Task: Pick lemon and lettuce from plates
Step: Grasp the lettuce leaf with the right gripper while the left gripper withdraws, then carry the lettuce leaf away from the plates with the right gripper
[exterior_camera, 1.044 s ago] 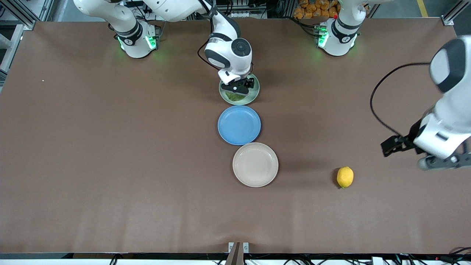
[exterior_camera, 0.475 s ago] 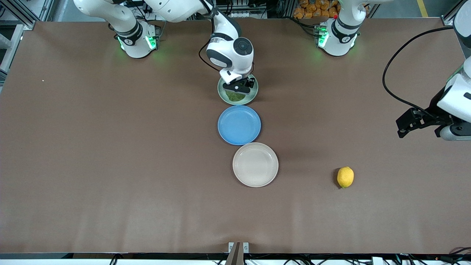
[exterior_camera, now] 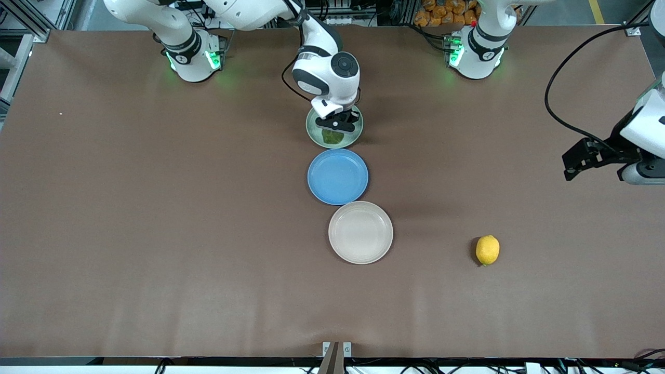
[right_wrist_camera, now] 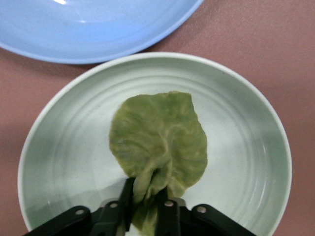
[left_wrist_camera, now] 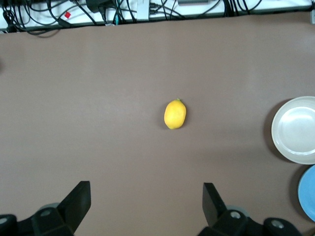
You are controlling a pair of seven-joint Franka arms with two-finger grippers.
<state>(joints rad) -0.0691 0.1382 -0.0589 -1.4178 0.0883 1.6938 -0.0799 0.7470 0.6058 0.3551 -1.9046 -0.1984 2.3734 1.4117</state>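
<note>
The lemon [exterior_camera: 487, 250] lies on the bare table toward the left arm's end, beside the beige-white plate [exterior_camera: 360, 232], which holds nothing. It also shows in the left wrist view [left_wrist_camera: 174, 114]. My left gripper [exterior_camera: 576, 162] is open and empty, up over the table at that end, apart from the lemon. The lettuce [exterior_camera: 332, 136] is a green wrinkly leaf over the pale green plate [exterior_camera: 314, 134]. My right gripper [exterior_camera: 337, 124] is shut on the lettuce [right_wrist_camera: 160, 142], pinching its edge between the fingers [right_wrist_camera: 126, 199] over the plate [right_wrist_camera: 64, 147].
A blue plate [exterior_camera: 337, 176] lies between the pale green plate and the beige-white plate, and holds nothing. Its rim shows in the right wrist view [right_wrist_camera: 88, 29]. Cables run along the table's edge in the left wrist view [left_wrist_camera: 98, 12].
My left gripper has risen and drawn away from the lemon toward the left arm's end of the table. My right gripper has closed on the lettuce, which now bunches between its fingers.
</note>
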